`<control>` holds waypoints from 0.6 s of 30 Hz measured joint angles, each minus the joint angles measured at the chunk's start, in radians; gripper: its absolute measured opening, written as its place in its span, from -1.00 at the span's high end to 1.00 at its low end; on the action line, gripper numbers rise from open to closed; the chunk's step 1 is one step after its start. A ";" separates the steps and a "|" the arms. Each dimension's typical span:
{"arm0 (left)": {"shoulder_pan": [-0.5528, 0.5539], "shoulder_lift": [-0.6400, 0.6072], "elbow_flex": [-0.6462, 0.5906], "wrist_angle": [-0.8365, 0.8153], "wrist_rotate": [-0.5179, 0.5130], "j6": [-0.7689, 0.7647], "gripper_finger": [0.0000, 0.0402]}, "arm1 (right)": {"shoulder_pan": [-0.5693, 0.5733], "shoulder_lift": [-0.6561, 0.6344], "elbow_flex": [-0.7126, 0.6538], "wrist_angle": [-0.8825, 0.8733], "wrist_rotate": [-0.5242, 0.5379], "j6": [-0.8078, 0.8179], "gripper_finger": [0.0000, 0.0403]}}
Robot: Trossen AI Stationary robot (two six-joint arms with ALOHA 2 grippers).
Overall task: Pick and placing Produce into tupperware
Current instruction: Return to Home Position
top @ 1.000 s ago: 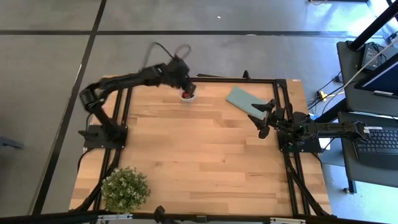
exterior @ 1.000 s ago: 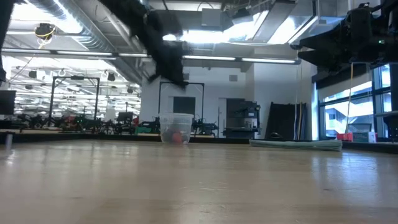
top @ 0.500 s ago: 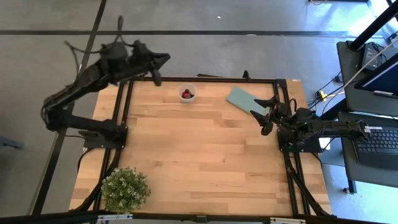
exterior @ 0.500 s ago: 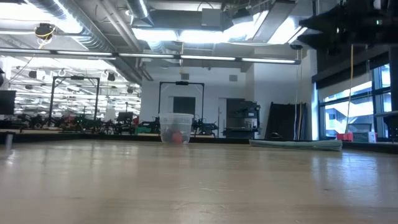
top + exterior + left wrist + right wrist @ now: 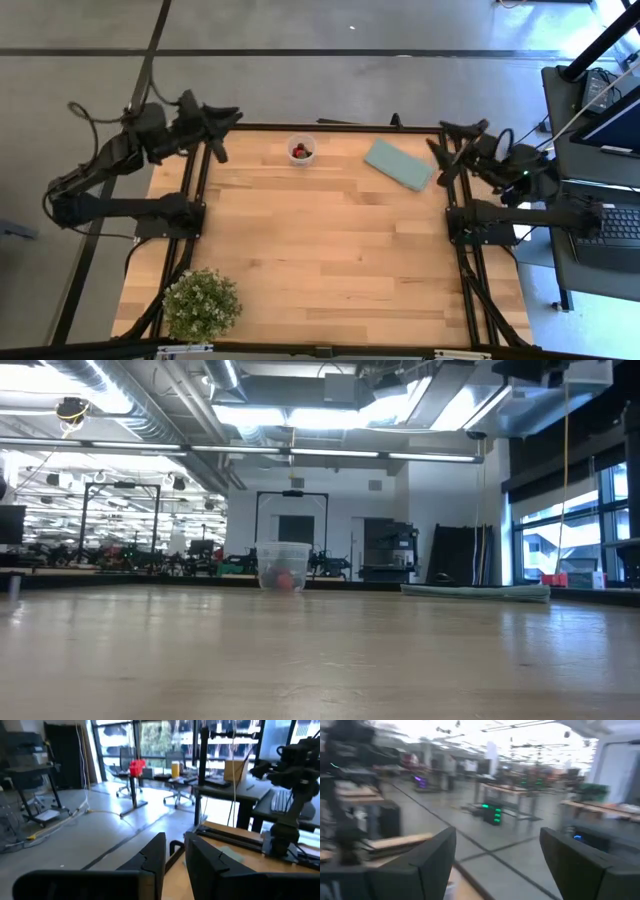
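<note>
The tupperware (image 5: 301,149), a small clear cup, stands upright on its base near the table's far edge and also shows in the low view (image 5: 283,567). Red produce (image 5: 301,152) lies inside it (image 5: 285,579). My left gripper (image 5: 218,132) hangs high over the table's far-left corner, well left of the cup. Its fingers (image 5: 175,852) stand almost together with nothing between them. My right gripper (image 5: 452,148) is raised at the table's far-right edge, open and empty (image 5: 497,840).
A flat teal piece (image 5: 398,163) lies on the table right of the cup, close to my right gripper. A leafy potted plant (image 5: 201,303) stands at the near-left corner. Bare wood (image 5: 330,240) fills the table's middle.
My left gripper has risen from just above the cup and swung away toward the table's far-left corner, tipping up to level. My right gripper has lifted and drawn back toward the right edge, staying open. The cup has not moved.
</note>
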 joint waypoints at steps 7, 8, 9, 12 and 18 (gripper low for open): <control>0.000 -0.261 -0.222 0.054 -0.004 -0.007 0.61 | -0.090 -0.061 0.049 -0.147 0.006 -0.050 -0.43; 0.000 -0.295 -0.252 0.056 -0.004 -0.009 0.60 | -0.100 -0.075 0.040 -0.157 0.006 -0.050 -0.43; 0.000 -0.327 -0.279 0.056 -0.009 -0.008 0.59 | -0.110 -0.088 0.032 -0.163 0.006 -0.047 -0.43; 0.000 -0.423 -0.350 0.058 -0.081 -0.008 0.57 | -0.136 -0.116 0.005 -0.167 0.003 -0.026 -0.43; 0.000 -0.579 -0.459 0.057 -0.152 -0.008 0.52 | -0.162 -0.156 -0.078 -0.146 0.002 -0.005 -0.43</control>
